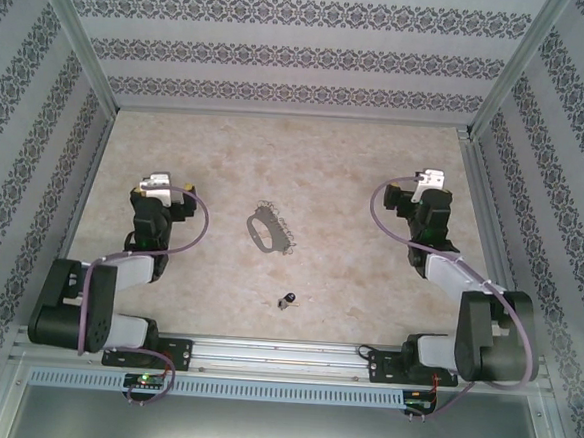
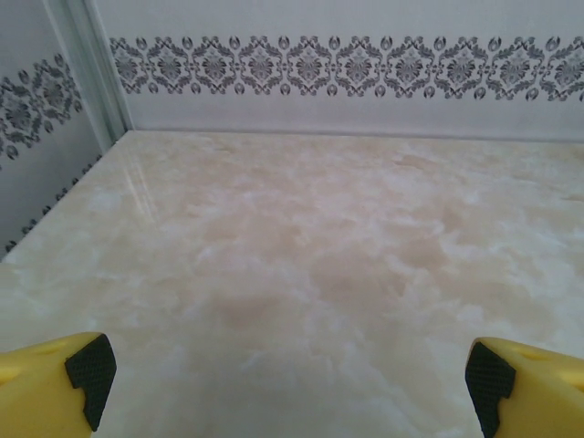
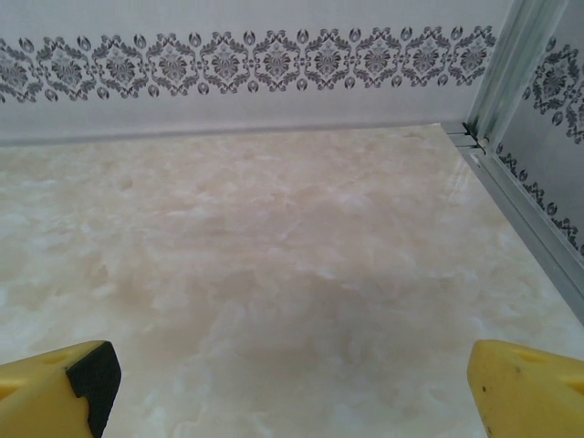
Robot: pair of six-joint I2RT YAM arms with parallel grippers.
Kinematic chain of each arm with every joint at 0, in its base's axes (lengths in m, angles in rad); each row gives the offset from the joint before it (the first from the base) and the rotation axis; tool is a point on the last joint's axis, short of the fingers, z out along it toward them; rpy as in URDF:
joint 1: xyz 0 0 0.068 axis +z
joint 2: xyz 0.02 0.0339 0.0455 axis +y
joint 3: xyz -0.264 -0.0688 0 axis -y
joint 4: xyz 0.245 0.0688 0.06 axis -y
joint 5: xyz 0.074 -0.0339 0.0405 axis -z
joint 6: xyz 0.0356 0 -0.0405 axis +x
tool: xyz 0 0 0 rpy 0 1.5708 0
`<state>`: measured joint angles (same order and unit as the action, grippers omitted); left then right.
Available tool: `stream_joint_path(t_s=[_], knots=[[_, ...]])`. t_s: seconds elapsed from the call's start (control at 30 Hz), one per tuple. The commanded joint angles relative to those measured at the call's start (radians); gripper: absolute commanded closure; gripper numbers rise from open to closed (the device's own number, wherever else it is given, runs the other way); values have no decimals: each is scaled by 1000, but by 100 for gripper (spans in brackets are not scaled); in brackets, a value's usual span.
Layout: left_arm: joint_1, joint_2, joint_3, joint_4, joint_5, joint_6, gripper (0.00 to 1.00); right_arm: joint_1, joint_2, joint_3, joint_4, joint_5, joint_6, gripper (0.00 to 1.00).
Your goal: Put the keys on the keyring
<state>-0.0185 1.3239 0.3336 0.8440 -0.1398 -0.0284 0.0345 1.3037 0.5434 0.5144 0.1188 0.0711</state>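
The key (image 1: 286, 300), tiny and black-headed, lies on the marbled tabletop (image 1: 377, 155) close to the front rail, roughly midway between the two arm bases. The keyring (image 1: 268, 229), a flat grey elongated loop with a jagged fringe along one side, lies farther in and a little to the left. It is apart from the key and nothing is threaded on it.

The left gripper (image 2: 287, 383) sits to the left of the loop, well apart from it. Its yellow fingers (image 2: 55, 388) are spread wide with bare table between them. The right gripper (image 3: 292, 388) is off to the right, farther from both items, equally wide and empty.

The job looks unstarted, so the step in hand is the first reach. The left arm seems better placed for the loop and the right for the key. The key is so small and lies so flat that a sloppy close would likely flick it away. It would be better to come straight down over the black head, centre it between the pads, and close slowly. The loop is best gripped at one end, leaving its opening side free.
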Motion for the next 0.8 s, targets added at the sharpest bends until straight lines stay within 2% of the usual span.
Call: stream_joint_path(t_s=[0.0,0.07,0.17,0.3,0.43,0.6,0.77], knots=[[-10,-70,54,-150,-48,-38,0,-10,-60,61,-123,52,120,2],[-22,-107,98,-240,-53,-82,0,-16,-73,121,-242,122,273,3],[-51,-139,156,-354,-54,-156,0,-31,-84,189,-369,50,324,2],[-126,-157,223,-474,-71,-219,0,-31,-159,114,-303,-30,374,3],[-228,-148,325,-615,-99,-248,0,-10,-239,77,-375,-86,410,3],[-333,-88,451,-821,-72,-315,0,96,-333,31,-472,-168,405,7],[-424,-12,493,-874,-31,-384,0,288,-333,-11,-530,-150,446,11]])
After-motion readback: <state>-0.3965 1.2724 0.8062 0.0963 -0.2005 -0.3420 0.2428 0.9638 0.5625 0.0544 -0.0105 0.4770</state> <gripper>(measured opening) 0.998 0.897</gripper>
